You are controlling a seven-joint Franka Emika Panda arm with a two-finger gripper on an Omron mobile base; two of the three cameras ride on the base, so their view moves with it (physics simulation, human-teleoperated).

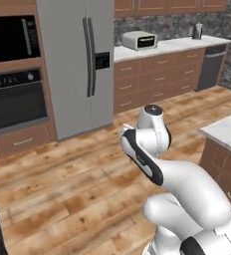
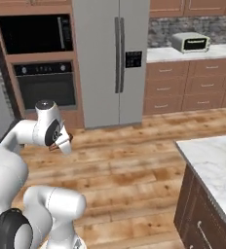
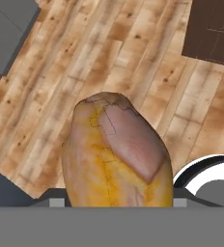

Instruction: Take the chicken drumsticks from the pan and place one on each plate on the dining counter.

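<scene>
A golden orange-brown chicken drumstick (image 3: 116, 154) stands large in the hand view, thick end toward the camera, with my gripper (image 3: 118, 195) shut on it above the wooden floor. In the right base view my gripper (image 2: 64, 141) hangs at the left, below the arm's raised wrist, with a bit of brown showing at its tip. The dining counter (image 2: 215, 160) with its white marble top and brown sides stands to the right, well apart from the gripper; its corner (image 1: 228, 130) also shows in the left base view. The pan and the plates are out of view.
A grey fridge (image 2: 112, 58) and a built-in oven (image 2: 44, 82) stand ahead across open wooden floor (image 2: 134, 160). A back worktop with brown drawers carries a toaster oven (image 1: 140, 40) and a kettle (image 1: 197, 31).
</scene>
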